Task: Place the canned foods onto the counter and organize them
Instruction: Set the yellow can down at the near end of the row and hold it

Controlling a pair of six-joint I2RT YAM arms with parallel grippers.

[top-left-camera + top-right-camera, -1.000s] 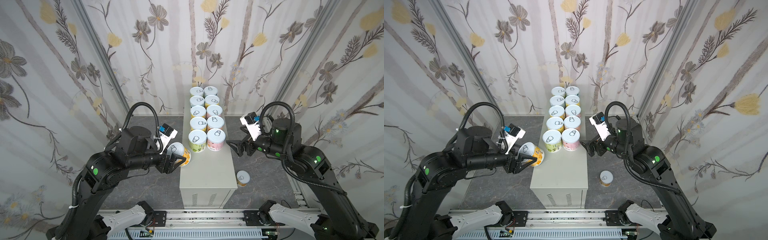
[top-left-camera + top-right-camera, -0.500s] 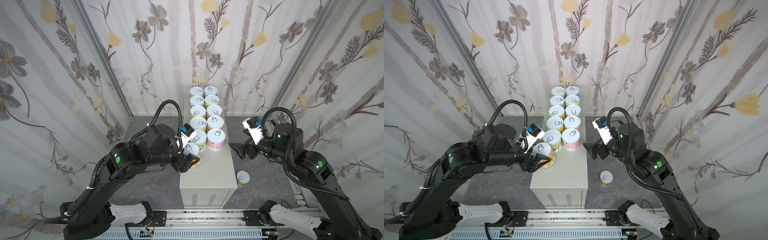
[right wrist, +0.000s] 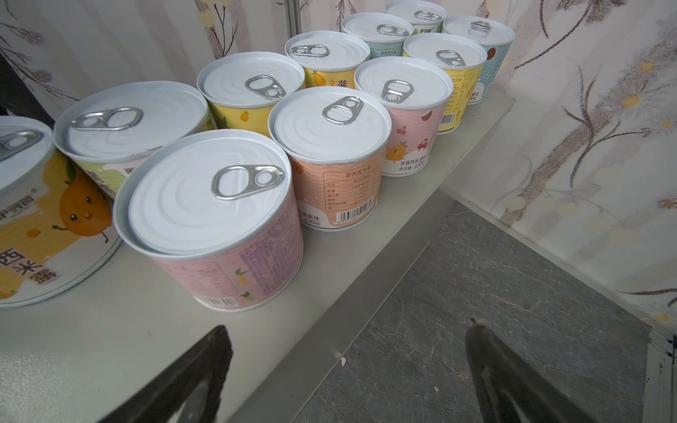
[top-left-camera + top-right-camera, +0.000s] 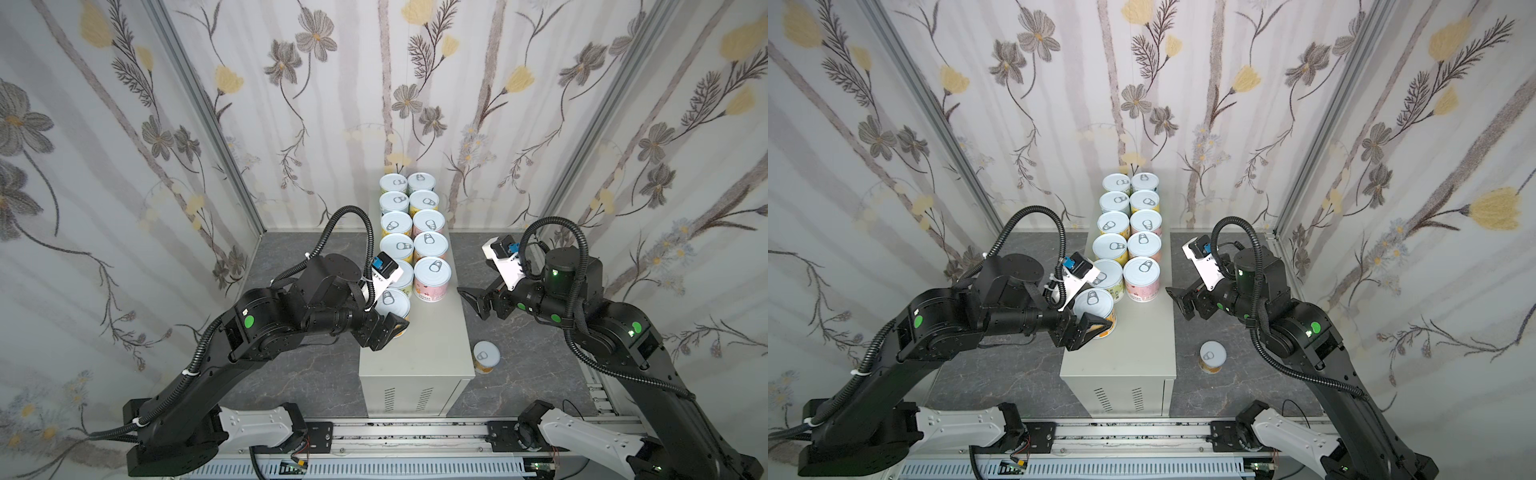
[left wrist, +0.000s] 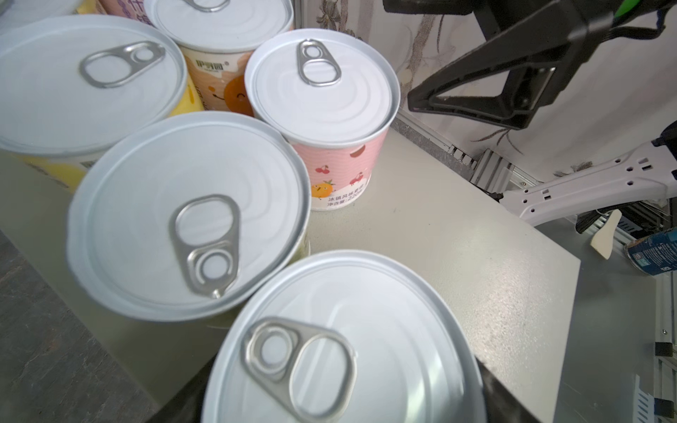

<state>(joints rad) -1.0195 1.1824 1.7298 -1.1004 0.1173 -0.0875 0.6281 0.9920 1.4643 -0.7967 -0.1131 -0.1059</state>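
Cans (image 4: pixel 432 272), short white-lidded cylinders, flat matte beige counter (image 4: pixel 436 332)

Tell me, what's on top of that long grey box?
Eleven cans in two rows; the left claw is around the nearest can. Its camera mount hides part of the can behind.

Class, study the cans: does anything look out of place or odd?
Yes: one can stands upright on the floor, right of the counter, while the other cans sit in two rows on top. Nothing looks tipped or spilled.
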